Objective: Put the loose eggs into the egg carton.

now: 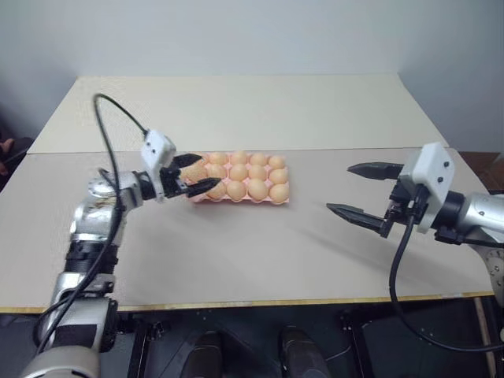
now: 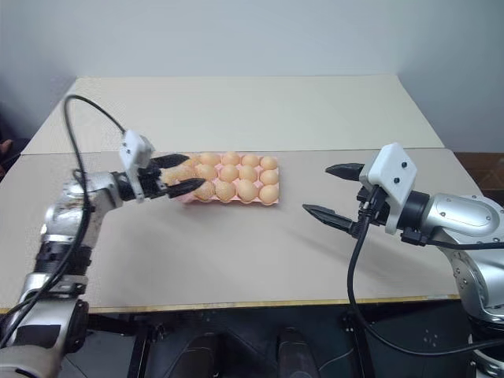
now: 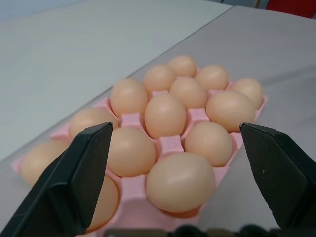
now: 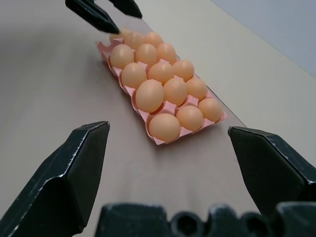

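Observation:
The pale pink egg carton point(image 1: 280, 201) lies on the table a little left of centre, and tan-orange eggs point(image 1: 236, 189) fill its cups. One loose egg lies just off the carton's left end; every other egg I see sits in a cup. My left gripper point(image 1: 211, 170) is open and level at the carton's left end, its fingers spread to either side of the nearest eggs point(image 3: 180, 181) without touching them. Well to the right of the carton, my right gripper point(image 1: 339, 187) hovers open above the table with nothing between its fingers. It points toward the carton point(image 4: 129, 96).
The carton rests on a beige table point(image 1: 236, 260) made of two joined tops, with a seam running across behind the carton. The front edge point(image 1: 252, 303) is close to me. A wall stands behind the table.

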Controlling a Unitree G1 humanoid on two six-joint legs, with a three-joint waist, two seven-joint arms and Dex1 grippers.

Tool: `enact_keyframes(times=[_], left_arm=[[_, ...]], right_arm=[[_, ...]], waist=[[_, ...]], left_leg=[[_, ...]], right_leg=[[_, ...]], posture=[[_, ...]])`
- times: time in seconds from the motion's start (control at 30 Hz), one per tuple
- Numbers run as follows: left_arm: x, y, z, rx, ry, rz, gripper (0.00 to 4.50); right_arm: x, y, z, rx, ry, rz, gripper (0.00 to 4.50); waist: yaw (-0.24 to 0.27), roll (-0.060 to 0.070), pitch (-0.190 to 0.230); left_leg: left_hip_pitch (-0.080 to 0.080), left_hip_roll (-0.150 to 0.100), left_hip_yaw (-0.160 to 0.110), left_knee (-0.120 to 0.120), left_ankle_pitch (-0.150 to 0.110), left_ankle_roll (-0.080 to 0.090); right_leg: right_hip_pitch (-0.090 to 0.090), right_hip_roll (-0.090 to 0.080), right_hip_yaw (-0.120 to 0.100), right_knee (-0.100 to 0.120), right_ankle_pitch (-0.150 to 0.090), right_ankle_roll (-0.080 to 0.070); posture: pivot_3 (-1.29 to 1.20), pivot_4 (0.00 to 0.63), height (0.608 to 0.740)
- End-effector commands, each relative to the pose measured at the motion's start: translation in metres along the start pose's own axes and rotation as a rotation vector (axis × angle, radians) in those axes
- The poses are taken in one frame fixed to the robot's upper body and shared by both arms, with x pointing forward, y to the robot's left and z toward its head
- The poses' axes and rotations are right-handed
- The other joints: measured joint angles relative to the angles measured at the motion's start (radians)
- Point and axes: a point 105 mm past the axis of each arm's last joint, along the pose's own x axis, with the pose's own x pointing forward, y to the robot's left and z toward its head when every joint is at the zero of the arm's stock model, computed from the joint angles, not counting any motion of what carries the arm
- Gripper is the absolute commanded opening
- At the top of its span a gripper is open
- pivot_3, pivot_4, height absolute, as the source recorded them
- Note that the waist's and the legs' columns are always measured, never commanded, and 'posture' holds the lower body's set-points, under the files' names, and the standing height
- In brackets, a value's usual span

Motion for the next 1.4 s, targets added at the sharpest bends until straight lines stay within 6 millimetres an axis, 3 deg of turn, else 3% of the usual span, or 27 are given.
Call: enact_keyframes(times=[0.03,0.27,0.63,0.87,1.07,1.2,1.4], left_arm=[[-0.043,0.004,0.016,0.046,-0.022,0.028,4.48],[-0.106,-0.005,0.008,0.048,0.052,0.087,4.48],[-0.136,-0.01,-0.002,-0.001,0.089,0.219,4.48],[-0.131,-0.016,0.001,-0.017,0.08,0.199,4.48],[-0.125,-0.01,0.006,-0.023,0.061,0.219,4.48],[-0.109,0.011,-0.001,-0.072,0.101,0.335,4.48],[-0.069,0.045,-0.021,-0.102,0.171,0.493,4.48]], right_arm=[[-0.008,-0.004,0.007,-0.012,-0.02,-0.009,4.5],[-0.01,-0.009,-0.008,0.005,0.006,0.023,4.5],[-0.005,-0.029,-0.009,0.003,0.003,-0.013,4.5],[0.001,-0.018,-0.012,0.019,-0.013,0.004,4.5],[0.001,-0.021,-0.012,0.028,-0.017,-0.019,4.5],[0.006,-0.021,-0.007,0.012,-0.035,-0.023,4.5],[0.01,-0.016,-0.004,0.007,-0.057,-0.044,4.5]], waist=[[-0.004,0.0,0.0],[0.01,0.0,0.0],[0.01,0.0,0.0],[0.011,0.0,0.0],[0.01,0.0,0.0],[0.011,0.0,0.0],[0.015,-0.001,0.0]], left_leg=[[0.0,0.001,0.0,0.0,0.0,0.0],[0.001,0.0,0.0,0.0,0.0,0.0],[0.001,0.001,0.0,-0.001,0.0,0.0],[0.001,0.001,0.0,-0.001,0.0,0.0],[0.002,0.001,0.001,-0.001,0.0,0.0],[0.002,0.0,0.0,-0.001,0.0,0.0],[0.001,0.0,0.0,0.0,0.0,0.0]], right_leg=[[0.0,0.001,0.0,0.0,0.0,0.0],[0.002,0.0,0.0,0.0,0.0,0.0],[0.001,0.0,0.0,-0.001,0.0,0.0],[0.001,0.0,0.0,-0.001,0.0,0.0],[0.001,0.0,0.0,-0.001,0.0,0.0],[0.002,0.0,0.0,-0.001,0.0,0.0],[0.001,-0.001,0.0,0.0,0.0,0.0]], posture=[[0.0,0.15,0.74],[0.0,0.15,0.74],[0.0,0.15,0.74],[0.0,0.15,0.74],[0.0,0.15,0.74],[0.0,0.15,0.74],[0.0,0.15,0.74]])
